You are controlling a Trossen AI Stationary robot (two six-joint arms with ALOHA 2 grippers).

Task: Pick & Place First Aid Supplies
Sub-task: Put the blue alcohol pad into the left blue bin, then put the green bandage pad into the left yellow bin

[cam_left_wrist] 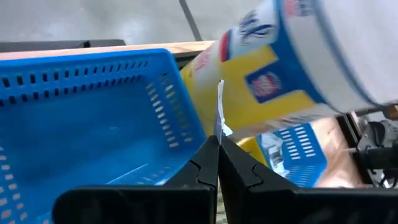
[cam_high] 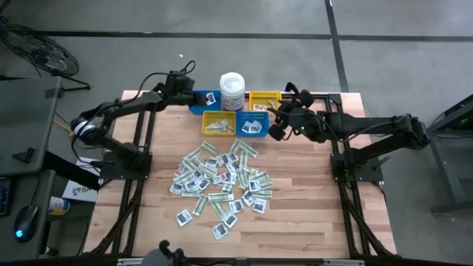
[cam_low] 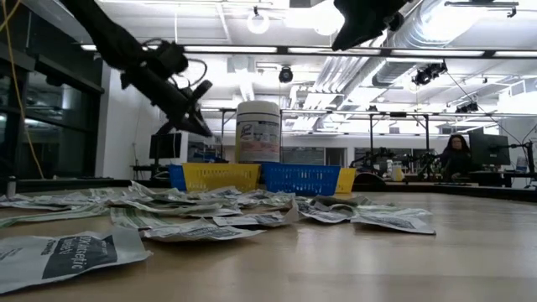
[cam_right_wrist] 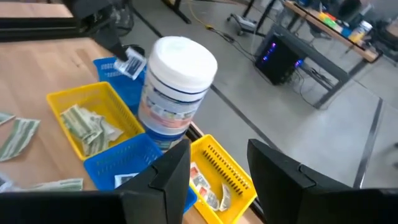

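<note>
The first aid supplies (cam_high: 218,181) lie as a loose pile of white and pale green packets in the middle of the table. My left gripper (cam_high: 198,96) is at the far edge, over the far-left blue bin (cam_left_wrist: 93,118) and next to the white tub (cam_high: 232,90). It is shut on one white packet (cam_right_wrist: 130,62). My right gripper (cam_right_wrist: 217,168) hangs open with nothing between its fingers, above the far-right yellow bin (cam_high: 264,100). That bin holds a few packets, and green strips fill the near yellow bin (cam_right_wrist: 87,124). My left gripper pinches a white packet between its two fingertips by one edge (cam_left_wrist: 220,127). The fingers slant downward, coming from the table's left side. The packet sticks out past the fingertips, shows edge-on in the left wrist view, and is lifted clear above the blue bin.
Four small bins stand around the tub at the far middle of the table: blue, yellow (cam_high: 219,123), blue (cam_high: 253,124) and yellow. Bare wood lies near the front edge and at both sides of the pile. A person sits at a desk in the room beyond (cam_low: 457,155).
</note>
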